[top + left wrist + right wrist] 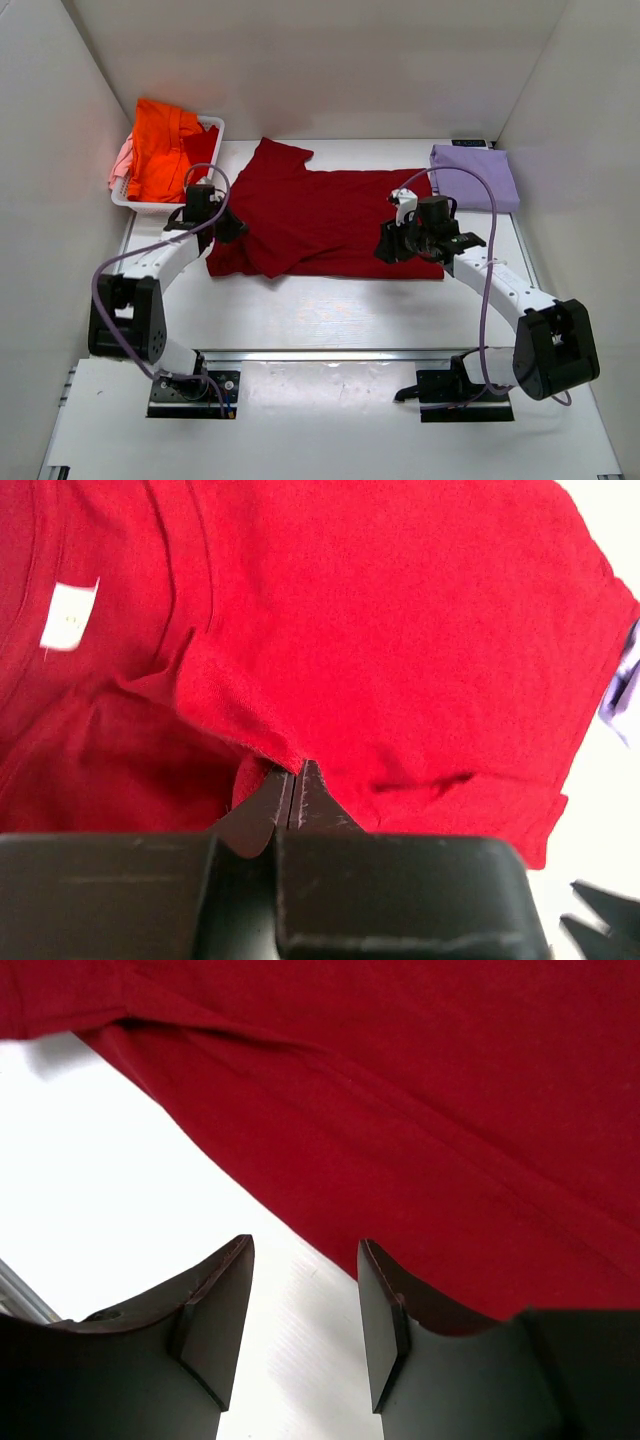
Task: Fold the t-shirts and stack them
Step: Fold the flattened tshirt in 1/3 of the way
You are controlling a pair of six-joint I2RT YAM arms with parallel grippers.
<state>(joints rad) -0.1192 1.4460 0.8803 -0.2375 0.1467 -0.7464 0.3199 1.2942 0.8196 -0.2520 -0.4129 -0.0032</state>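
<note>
A large dark red t-shirt (320, 215) lies spread across the middle of the table. My left gripper (232, 228) is at its left end, shut on a raised fold of the red cloth (290, 772) near the collar; a white label (68, 615) shows there. My right gripper (386, 248) is open and empty at the shirt's near right hem, its fingers (305, 1250) over bare table beside the hem (330, 1200). A folded lavender t-shirt (475, 175) lies at the back right. An orange t-shirt (160, 150) and a pale pink one (121, 160) sit in the basket.
The white slatted basket (213, 125) stands at the back left corner. White walls close in the table on the left, back and right. Bare white table (330, 310) runs between the shirt and the arm bases.
</note>
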